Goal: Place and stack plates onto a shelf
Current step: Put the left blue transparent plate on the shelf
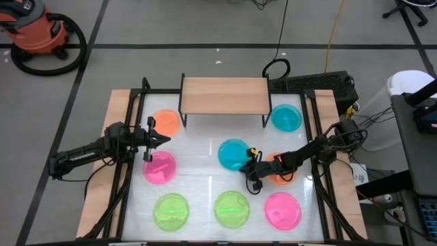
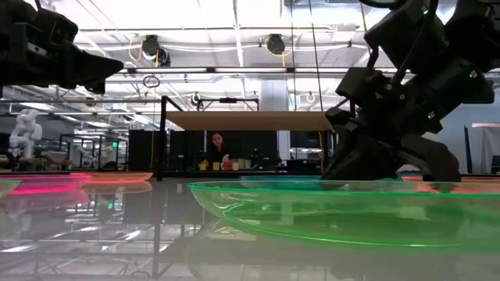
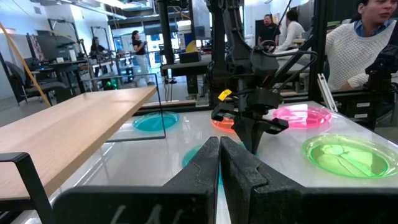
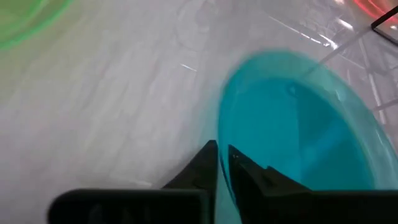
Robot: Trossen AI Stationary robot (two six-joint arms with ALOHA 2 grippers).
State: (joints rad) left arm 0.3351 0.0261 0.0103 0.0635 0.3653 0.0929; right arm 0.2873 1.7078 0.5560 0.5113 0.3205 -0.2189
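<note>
The shelf point(image 1: 224, 94) stands on black legs at the table's far side, its board bare. Several plates lie flat on the table: orange point(image 1: 166, 123), pink point(image 1: 160, 167), two green point(image 1: 171, 210) point(image 1: 232, 208), pink point(image 1: 282, 209), blue point(image 1: 285, 117) and an orange one point(image 1: 278, 171) partly under the right arm. My right gripper point(image 1: 247, 166) is shut on the near-right rim of the middle blue plate point(image 1: 232, 153). My left gripper point(image 1: 166, 140), shut point(image 3: 219, 146), hovers between the left orange and pink plates and touches nothing. My right gripper point(image 4: 222, 151) pinches the blue plate's rim point(image 4: 219, 134) on its near-right side, one finger inside the dish and one outside. The fingers point(image 3: 254, 140) come at a slant from the right. The plate looks to lie on the table; whether it is lifted I cannot tell.
Black frame rails point(image 1: 130, 137) point(image 1: 315, 130) run along both sides of the table. Bare white tabletop point(image 1: 198, 147) lies between the shelf and the middle plates. People sit beyond the table point(image 3: 360, 43). A green plate point(image 2: 351, 211) fills the low view's foreground.
</note>
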